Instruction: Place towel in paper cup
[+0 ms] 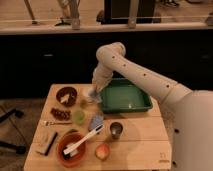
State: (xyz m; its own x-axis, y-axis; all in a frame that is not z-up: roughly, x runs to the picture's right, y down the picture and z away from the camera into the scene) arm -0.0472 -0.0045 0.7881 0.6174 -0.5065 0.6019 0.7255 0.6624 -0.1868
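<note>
A crumpled blue-white towel (95,121) lies on the wooden table (140,142), in front of the green tray. A small greyish cup (116,130) stands just right of it, upright. My gripper (93,95) hangs high over the table at the tray's left end, between the brown bowl and the tray. It is behind the towel and apart from it. Something pale shows at its tip, and I cannot tell what it is.
A green tray (125,96) sits at the back right. A brown bowl (66,95), a green cup (78,116), a dark snack bag (60,114), a red bowl with a white brush (75,145) and an orange fruit (102,151) stand on the left and front.
</note>
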